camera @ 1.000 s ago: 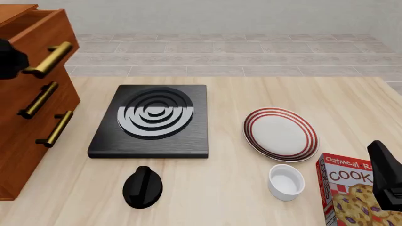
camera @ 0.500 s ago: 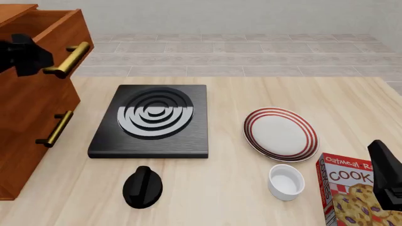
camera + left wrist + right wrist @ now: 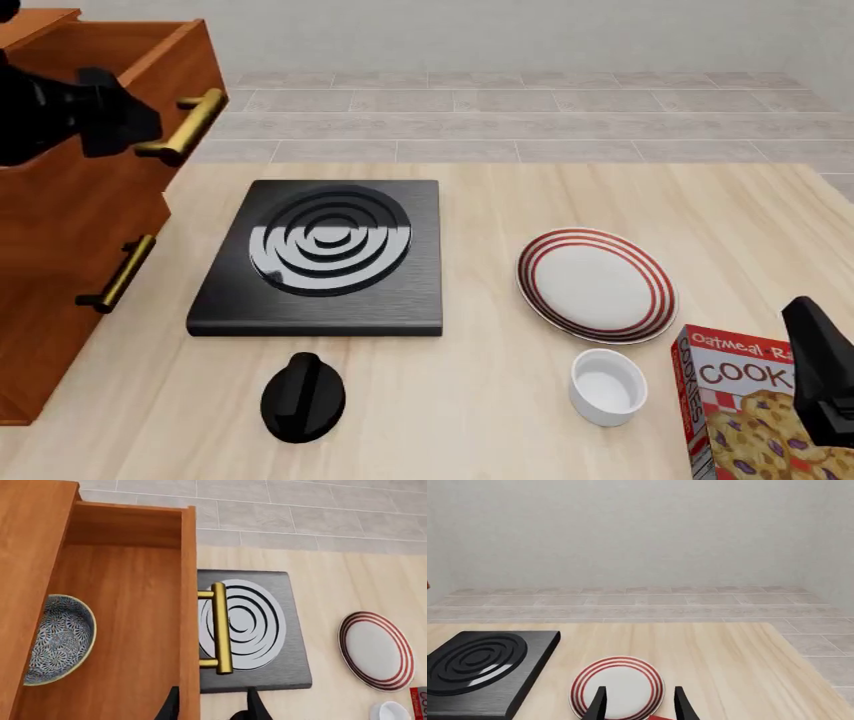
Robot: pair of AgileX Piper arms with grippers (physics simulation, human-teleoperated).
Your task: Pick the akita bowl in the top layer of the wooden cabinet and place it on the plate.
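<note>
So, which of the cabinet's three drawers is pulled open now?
The top drawer: it juts out past the two lower drawers, which sit flush and shut. The left wrist view shows the akita bowl lying inside it.

The only readable lettering stands on the cookie box [image 3: 747, 410], just beside the white ramekin [image 3: 607, 385]: a first line reading "Oatmeal R", cut off by the right arm [image 3: 821, 385], and below it large letters "COOK", likewise cut off. No other text can be read.
</note>
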